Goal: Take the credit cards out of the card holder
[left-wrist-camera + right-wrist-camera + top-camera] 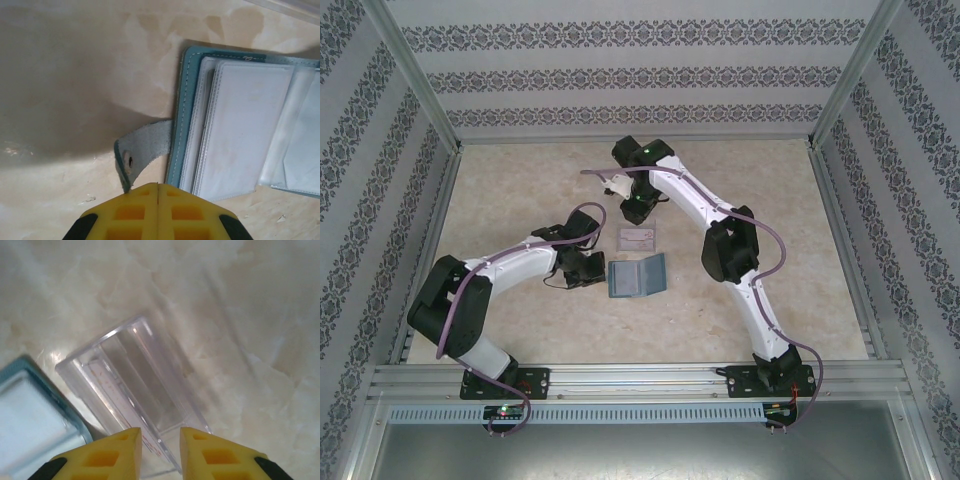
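- Open teal card holder lies mid-frame on the worktop.
- Left pincer shut, beside its strap.
- Right pincer narrowly parted over clear tray.

No lettering can be read; reddish marks on the card blur.

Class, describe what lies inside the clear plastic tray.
A pale card with reddish markings lies in the tray; the right fingers cover its near end, and any cards beneath cannot be seen.
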